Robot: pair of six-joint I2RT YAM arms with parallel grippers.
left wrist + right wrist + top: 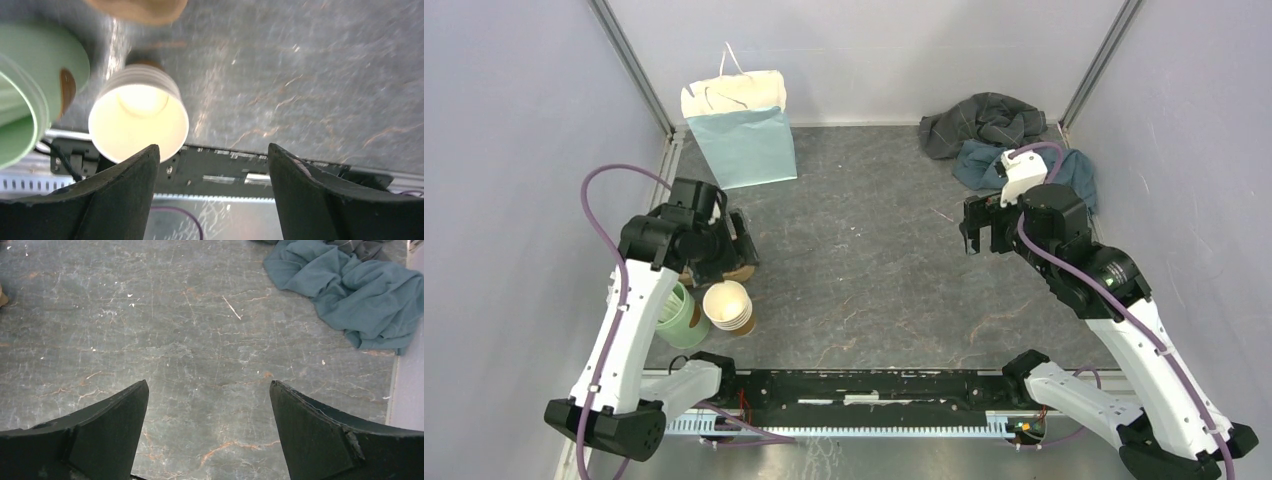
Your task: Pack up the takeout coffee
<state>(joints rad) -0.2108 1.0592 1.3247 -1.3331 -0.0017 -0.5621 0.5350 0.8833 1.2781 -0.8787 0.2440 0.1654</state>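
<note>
left end effector (212,148), right end effector (209,383) gape wide.

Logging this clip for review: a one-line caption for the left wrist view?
Open, empty left claw above the table, near a lidless cream-lined cup stack and a pale green cup.

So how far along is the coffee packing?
Done: nothing visibly; the light blue paper bag stands apart at the back. In hand: nothing; the left end effector is open beside the stack of lidless brown cups, the right end effector open over the grey tabletop. To do: grasp the coffee, likely the brown shape half hidden under the left one, and bag it.
</note>
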